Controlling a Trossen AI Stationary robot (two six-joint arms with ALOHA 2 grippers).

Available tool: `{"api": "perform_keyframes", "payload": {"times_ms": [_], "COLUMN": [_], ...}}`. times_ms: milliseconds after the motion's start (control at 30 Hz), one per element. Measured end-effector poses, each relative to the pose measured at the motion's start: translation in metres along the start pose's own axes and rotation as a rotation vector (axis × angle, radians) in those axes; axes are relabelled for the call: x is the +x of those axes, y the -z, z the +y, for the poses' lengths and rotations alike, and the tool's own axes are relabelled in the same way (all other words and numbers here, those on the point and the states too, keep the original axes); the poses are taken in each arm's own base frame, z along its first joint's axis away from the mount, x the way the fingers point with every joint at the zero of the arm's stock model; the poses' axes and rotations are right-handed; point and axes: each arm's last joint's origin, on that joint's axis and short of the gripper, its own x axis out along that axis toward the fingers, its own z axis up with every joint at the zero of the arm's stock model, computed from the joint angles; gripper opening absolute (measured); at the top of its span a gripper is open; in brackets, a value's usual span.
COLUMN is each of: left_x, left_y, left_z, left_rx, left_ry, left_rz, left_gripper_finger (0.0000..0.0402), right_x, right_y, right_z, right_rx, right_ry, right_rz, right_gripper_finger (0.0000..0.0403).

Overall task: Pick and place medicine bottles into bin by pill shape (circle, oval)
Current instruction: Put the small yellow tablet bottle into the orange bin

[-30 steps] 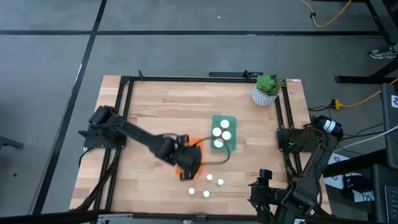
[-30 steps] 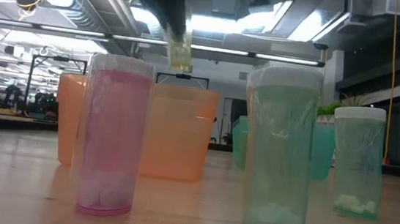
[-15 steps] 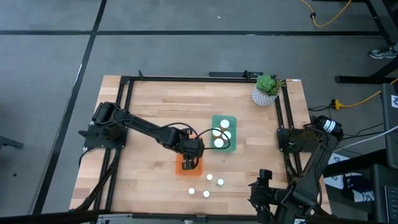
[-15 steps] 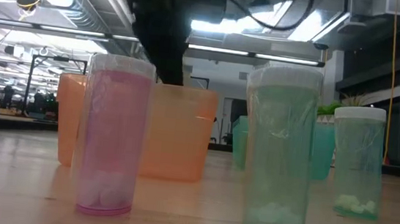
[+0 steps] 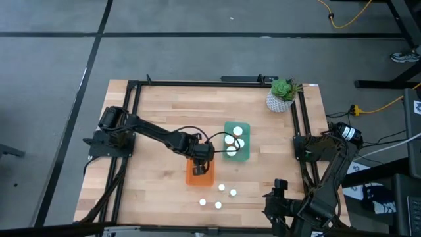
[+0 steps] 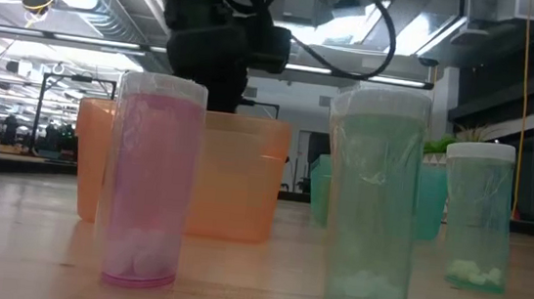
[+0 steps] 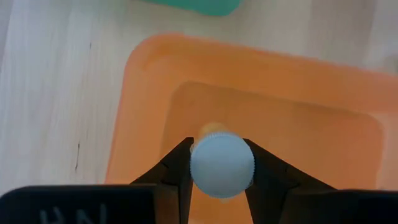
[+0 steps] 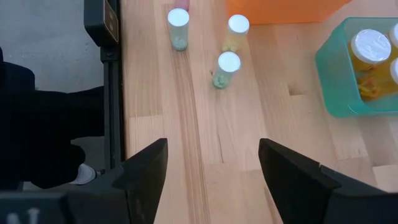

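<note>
Placement step in hand. Your left gripper [image 7: 221, 171] is clamped on a white-capped bottle [image 7: 221, 165], poised over the orange bin [image 7: 149, 93] — the left wrist view alone confirms that grip; from above the arm hides it. Next move, in my judgement: lower a little, then release inside the walls. The green bin [image 5: 245, 155] already holds four bottles. Four more stand loose on the table [image 5: 158, 191]. Your right gripper [image 8: 211, 163] waits at the near right edge, fingers spread wide.
</note>
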Motion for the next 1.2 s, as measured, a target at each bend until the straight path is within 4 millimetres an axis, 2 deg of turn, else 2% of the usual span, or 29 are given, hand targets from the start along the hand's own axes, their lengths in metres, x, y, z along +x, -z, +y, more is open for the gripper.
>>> {"api": "perform_keyframes", "payload": {"times_ms": [433, 933, 1200], "left_x": [0.0010, 0.0011, -0.0015], "left_y": [0.0012, 0.0010, -0.0029], "left_z": [0.0010, 0.0015, 0.0023], "left_rx": [-0.010, -0.016, -0.012], "left_ry": [0.025, 0.026, 0.010], "left_rz": [0.018, 0.018, 0.002], "left_gripper_finger": [0.0114, 0.0162, 0.0169], "right_x": [0.0000, 0.0000, 0.0000], "right_y": [-0.0001, -0.0001, -0.0001], "right_z": [0.0000, 0.0000, 0.0000], "right_rx": [-0.001, 0.001, 0.001], "right_ry": [0.000, 0.000, 0.000], "right_rz": [0.000, 0.000, 0.000], "right_gripper_finger": [0.0255, 0.0255, 0.0255]}}
